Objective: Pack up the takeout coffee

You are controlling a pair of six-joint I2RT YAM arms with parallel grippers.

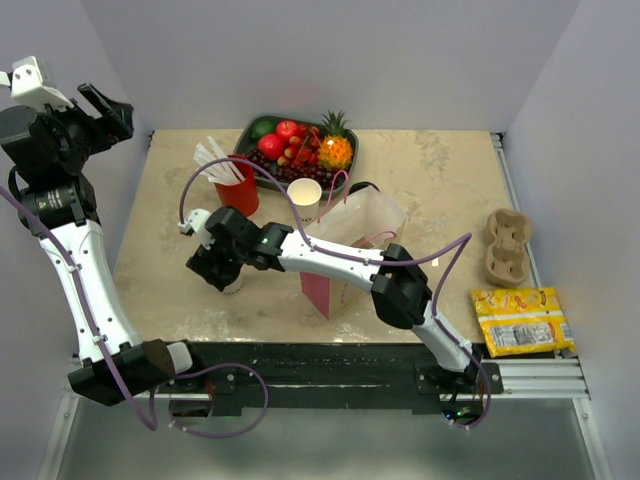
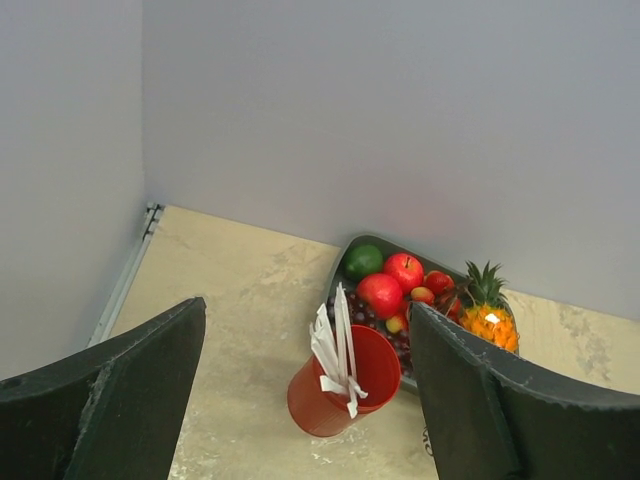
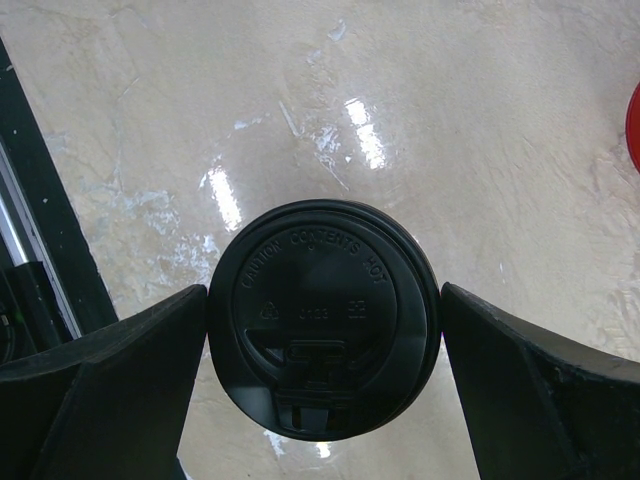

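Hanging raised at far left: left gripper (image 1: 100, 108), jaws spread wide, gripping nothing. Standing on the table (image 1: 170, 250) left of centre, nearer than the red cup (image 1: 237, 195), left of the pink bag (image 1: 322, 290): takeout coffee (image 3: 322, 330), upright, lid on. Bracketing it from above: right gripper (image 1: 224, 278), fingers (image 3: 120, 380) lying against or just beside the lid rim; pinching or not, cannot tell.

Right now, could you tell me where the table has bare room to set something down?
Bare: the far right corner between fruit tray and cup carrier; the left strip beside the red cup. Crowded: the middle, around pink bag and right arm.
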